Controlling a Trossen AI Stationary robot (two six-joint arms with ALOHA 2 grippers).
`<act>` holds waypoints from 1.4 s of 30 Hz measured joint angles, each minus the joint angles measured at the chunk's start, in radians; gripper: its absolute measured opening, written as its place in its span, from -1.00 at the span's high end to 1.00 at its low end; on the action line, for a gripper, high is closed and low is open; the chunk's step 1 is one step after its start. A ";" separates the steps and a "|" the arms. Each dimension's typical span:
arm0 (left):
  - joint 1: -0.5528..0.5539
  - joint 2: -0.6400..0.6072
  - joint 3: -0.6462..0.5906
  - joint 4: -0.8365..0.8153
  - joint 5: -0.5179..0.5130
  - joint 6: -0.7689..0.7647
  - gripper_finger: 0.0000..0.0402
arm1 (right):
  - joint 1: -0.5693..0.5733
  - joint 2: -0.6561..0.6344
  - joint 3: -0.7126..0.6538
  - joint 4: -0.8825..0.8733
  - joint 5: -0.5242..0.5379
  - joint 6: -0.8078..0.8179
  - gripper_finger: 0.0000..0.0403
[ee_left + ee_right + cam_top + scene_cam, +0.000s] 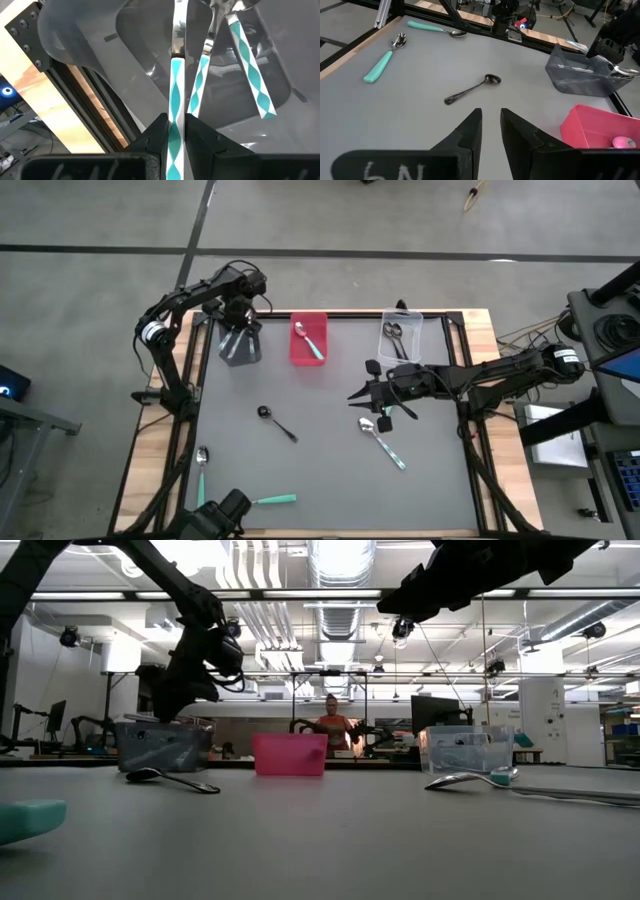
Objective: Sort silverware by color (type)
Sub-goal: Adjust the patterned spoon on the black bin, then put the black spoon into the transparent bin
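My left gripper [176, 131] hangs over the grey bin [240, 346] at the far left, fingers pointing down. A patterned-handled spoon [176, 95] passes up between them. Two more patterned spoons [250, 65] lie in that bin. My right gripper [352, 393] hovers over the table's middle right, narrowly open and empty. On the table lie a black spoon [277, 423], a teal-handled spoon [382, 442], and two more teal-handled spoons [201, 468] [272, 500] near the front left. My left gripper has the patterned spoon's handle [175, 117] between its two fingers, which come from above and lie along the spoon. I cannot tell whether the fingers touch the handle's edges. The spoon's metal neck [178, 42] reaches down into the grey bin.
A red bin [308, 340] holding a teal-handled spoon stands at the far middle. A clear bin [400, 335] with dark spoons stands at the far right. A raised dark frame [190, 380] borders the grey mat. A person [331, 725] stands in the room behind.
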 joint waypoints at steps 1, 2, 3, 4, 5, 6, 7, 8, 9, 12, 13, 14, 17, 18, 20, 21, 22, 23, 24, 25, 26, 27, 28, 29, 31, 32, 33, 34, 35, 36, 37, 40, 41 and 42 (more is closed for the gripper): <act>-0.001 0.000 0.000 0.000 0.000 0.000 0.80 | 0.000 0.000 0.000 0.000 0.000 0.000 0.70; -0.002 0.000 0.000 0.000 0.000 -0.001 0.80 | 0.000 0.000 0.000 0.000 0.000 0.000 0.70; -0.003 0.000 0.000 0.000 0.000 -0.003 0.80 | 0.000 0.000 0.000 0.000 0.000 0.000 0.70; -0.003 0.000 0.000 0.000 0.000 -0.004 0.79 | 0.000 0.000 0.000 0.000 0.000 0.000 0.70; -0.004 0.000 0.000 0.000 0.000 -0.005 0.79 | 0.000 0.000 0.000 0.000 0.000 0.000 0.70; -0.004 0.000 0.000 -0.001 0.000 -0.007 0.79 | 0.000 0.000 0.000 0.000 0.000 0.000 0.70; -0.005 0.000 0.000 -0.001 0.000 -0.009 0.79 | 0.000 0.000 0.000 0.000 0.000 0.000 0.70; -0.005 0.000 0.000 -0.001 0.001 -0.010 0.79 | 0.000 0.000 0.000 0.000 0.000 0.000 0.70; -0.005 0.000 0.000 -0.003 0.001 -0.010 0.79 | 0.000 0.000 0.000 0.000 0.000 0.000 0.70; -0.005 0.000 0.000 -0.007 0.008 -0.010 0.79 | 0.000 0.000 0.000 0.000 0.000 -0.001 0.70; -0.005 0.000 0.000 -0.008 0.010 -0.010 0.79 | 0.000 0.000 0.000 0.000 0.000 -0.001 0.70; -0.005 0.000 0.000 -0.008 0.017 -0.011 0.79 | 0.000 0.000 0.000 0.000 0.000 -0.001 0.70; -0.007 0.000 0.000 -0.008 0.033 -0.011 0.79 | 0.000 0.000 0.000 0.000 0.000 -0.001 0.70; -0.007 0.000 0.000 -0.008 0.033 -0.011 0.79 | 0.000 0.000 0.000 0.000 0.000 -0.001 0.70; -0.008 0.000 0.000 -0.008 0.033 -0.011 0.79 | 0.000 0.000 0.000 0.000 0.000 -0.001 0.70; -0.008 0.000 0.000 -0.008 0.033 -0.011 0.79 | 0.000 0.000 0.000 0.000 0.000 -0.001 0.70; -0.007 0.000 0.000 -0.008 0.033 -0.011 0.79 | 0.000 0.000 0.000 0.000 0.000 -0.001 0.70; -0.008 0.000 0.000 -0.008 0.033 -0.011 0.79 | 0.000 0.000 0.000 0.000 0.000 -0.001 0.70; -0.008 0.000 0.000 -0.008 0.033 -0.011 0.79 | 0.000 0.000 0.000 0.000 0.000 -0.001 0.70; -0.008 0.000 0.000 -0.008 0.033 -0.011 0.79 | 0.000 0.000 0.000 0.000 0.000 -0.001 0.70; -0.008 0.000 0.000 -0.008 0.033 -0.011 0.78 | 0.000 0.000 0.000 0.000 0.000 -0.001 0.70; -0.008 0.000 0.000 -0.008 0.033 -0.011 0.76 | 0.000 0.000 0.000 0.000 0.000 -0.001 0.70; -0.008 0.000 0.000 -0.008 0.033 -0.011 0.73 | 0.000 0.000 0.000 0.000 0.000 -0.001 0.70; -0.008 0.000 0.000 -0.008 0.033 -0.011 0.71 | 0.000 0.000 0.000 0.000 0.000 -0.001 0.70; -0.008 0.000 0.000 -0.008 0.033 -0.011 0.64 | 0.000 0.000 0.000 0.000 0.000 -0.001 0.70; -0.008 0.000 0.000 -0.008 0.033 -0.011 0.61 | 0.000 0.000 0.000 0.000 0.000 -0.001 0.70; -0.008 0.000 0.000 -0.008 0.033 -0.013 0.58 | 0.000 0.000 0.000 0.000 0.000 -0.001 0.70; -0.008 0.000 0.000 -0.008 0.033 -0.016 0.55 | 0.000 0.000 0.000 0.000 0.000 -0.001 0.70; -0.008 0.000 0.000 -0.008 0.033 -0.019 0.52 | 0.000 0.000 0.000 0.000 0.000 -0.002 0.70; -0.008 0.000 0.000 -0.008 0.033 -0.019 0.50 | 0.000 0.000 0.000 0.000 0.000 -0.005 0.70; -0.009 0.000 0.000 -0.008 0.033 -0.019 0.48 | 0.000 0.000 0.000 0.000 0.000 -0.007 0.70; -0.018 0.000 0.000 0.000 0.033 -0.019 0.44 | 0.000 0.000 0.000 0.000 0.000 -0.009 0.70; -0.022 0.000 0.000 0.003 0.033 -0.019 0.43 | 0.000 0.000 0.000 0.000 0.000 -0.009 0.70; -0.027 0.000 0.000 0.004 0.033 -0.019 0.43 | 0.000 0.000 0.000 0.000 0.000 -0.009 0.70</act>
